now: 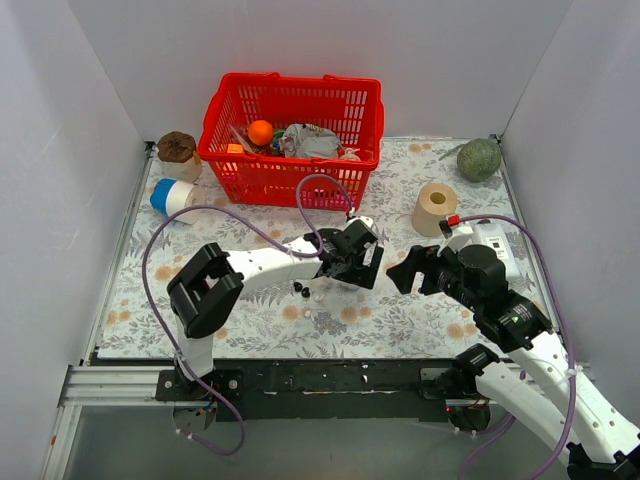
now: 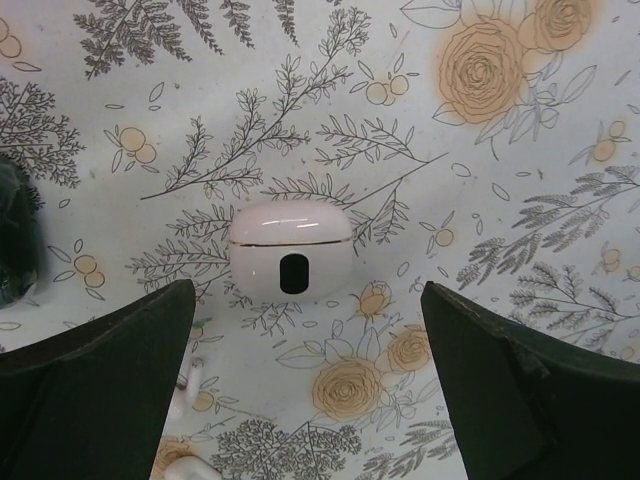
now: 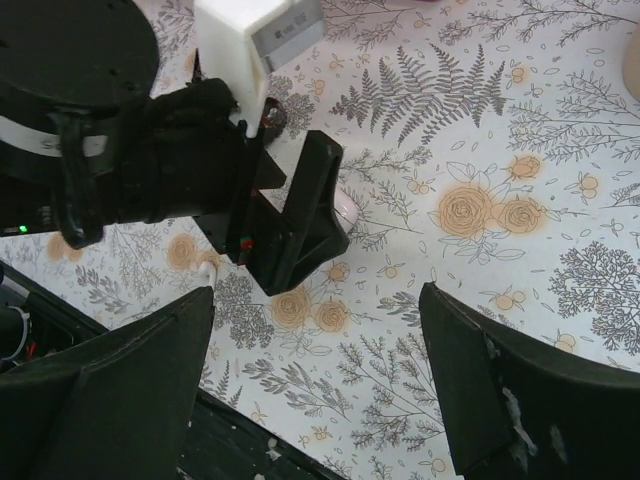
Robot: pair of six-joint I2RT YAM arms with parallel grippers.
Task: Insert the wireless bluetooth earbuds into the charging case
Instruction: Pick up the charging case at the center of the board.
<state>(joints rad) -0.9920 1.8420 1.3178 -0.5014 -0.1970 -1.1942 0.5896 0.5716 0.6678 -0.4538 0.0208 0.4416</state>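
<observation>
Case first (lid shut)
Our left jaws, right jaws released; glossy white rounded plastic case (image 2: 290, 262) towards the desk's (image 1: 400, 325) near edge, tiny white earbuds (image 1: 301, 289) beside; we'd centre before gripping.

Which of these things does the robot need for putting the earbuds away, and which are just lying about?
For the job: white charging case, lid shut; two white earbuds.

Just lying about: red basket of oddments; beige roll; green round object; brown object; blue-and-white container; white box.
</observation>
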